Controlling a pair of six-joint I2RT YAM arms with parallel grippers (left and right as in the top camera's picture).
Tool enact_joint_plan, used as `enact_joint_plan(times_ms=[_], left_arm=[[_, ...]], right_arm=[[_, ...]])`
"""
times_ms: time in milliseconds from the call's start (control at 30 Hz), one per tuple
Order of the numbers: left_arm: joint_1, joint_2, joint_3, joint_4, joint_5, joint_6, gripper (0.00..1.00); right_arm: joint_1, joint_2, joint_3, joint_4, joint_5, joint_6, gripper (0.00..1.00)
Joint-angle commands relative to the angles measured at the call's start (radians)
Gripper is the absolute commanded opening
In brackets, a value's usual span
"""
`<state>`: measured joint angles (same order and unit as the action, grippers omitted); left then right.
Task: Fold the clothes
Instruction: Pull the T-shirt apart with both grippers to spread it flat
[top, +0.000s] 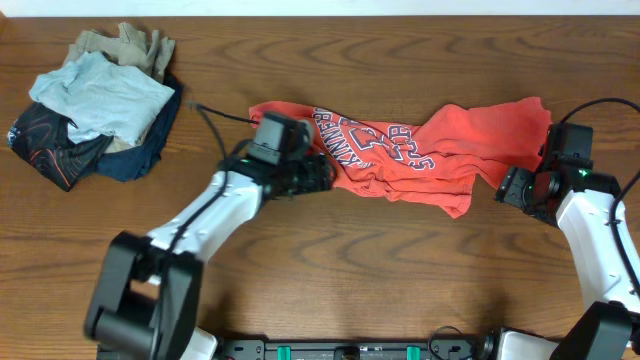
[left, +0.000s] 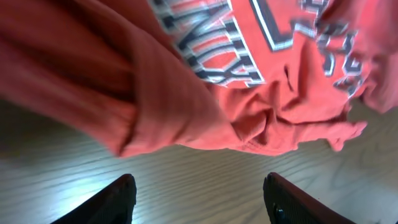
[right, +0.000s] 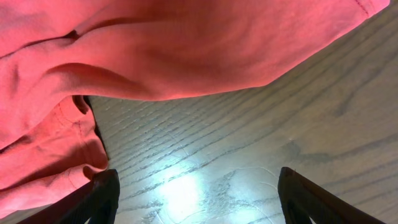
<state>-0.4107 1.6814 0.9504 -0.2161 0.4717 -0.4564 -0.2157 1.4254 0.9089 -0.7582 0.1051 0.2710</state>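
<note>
Coral-red T-shirt (top: 400, 150) lies crumpled, stretched sideways on the wooden surface (top: 400, 290), lettering up. At its left edge, the left pincer (left: 199, 190) is released, fingers apart over bare wood, cloth just beyond. At its right end, the right pincer (right: 199, 186) is also released, hem beside one finger. A heap of other garments (top: 95, 105) sits well left of the T-shirt.

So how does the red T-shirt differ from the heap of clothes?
The red T-shirt is one garment spread mid-table; the heap is several, piled. The T-shirt is red with lettering; the heap mixes light blue, tan and dark. Both lie unfolded on the table.
</note>
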Motion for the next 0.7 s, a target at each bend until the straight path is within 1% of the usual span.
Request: enact_joint_plan(times_ms=[0,100,200,233,267,300,333,433,467,500,567,600,667], left_arm=[[-0.039,0.055,0.001,0.041,0.005,-0.013,0.67],[-0.049,0.099,0.001,0.08,-0.058,-0.013,0.67],[-0.049,0.124,0.001,0.088,-0.184,-0.012,0.67],[-0.049,0.128,0.001,0.089,-0.229,-0.012,0.66],[-0.049,0.129,0.001,0.092,-0.263,-0.012,0.62],[-0.049,0.129,0.001,0.096,-0.291,-0.011,0.54],[-0.049,0.129,0.001,0.103,-0.31,-0.009,0.49],[-0.049,0.129,0.001,0.13,-0.312,-0.009,0.26],[-0.049,0.129,0.001,0.134,-0.312,-0.009,0.21],[-0.049,0.129,0.001,0.136,-0.308,-0.009,0.19],[-0.049,0.129,0.001,0.137,-0.307,-0.009,0.19],[-0.049,0.129,0.001,0.14,-0.303,-0.01,0.29],[-0.049,0.129,0.001,0.146,-0.299,-0.009,0.63]], right_arm=[[-0.004,-0.013,0.012,-0.007,-0.005,0.013,0.8],[-0.004,-0.013,0.012,-0.021,-0.005,0.013,0.81],[-0.004,-0.013,0.012,-0.028,-0.005,0.013,0.81],[-0.004,-0.013,0.012,-0.028,-0.005,0.013,0.81],[-0.004,-0.013,0.012,-0.028,-0.005,0.013,0.81],[-0.004,-0.013,0.012,-0.028,-0.005,0.013,0.81],[-0.004,-0.013,0.012,-0.028,-0.005,0.013,0.81],[-0.004,-0.013,0.012,-0.028,-0.005,0.013,0.81],[-0.004,-0.013,0.012,-0.028,-0.005,0.013,0.81],[-0.004,-0.013,0.012,-0.028,-0.005,0.013,0.81],[-0.004,-0.013,0.012,-0.028,-0.005,0.013,0.81],[-0.004,-0.013,0.012,-0.028,-0.005,0.013,0.81],[-0.004,-0.013,0.012,-0.028,-0.005,0.013,0.81]])
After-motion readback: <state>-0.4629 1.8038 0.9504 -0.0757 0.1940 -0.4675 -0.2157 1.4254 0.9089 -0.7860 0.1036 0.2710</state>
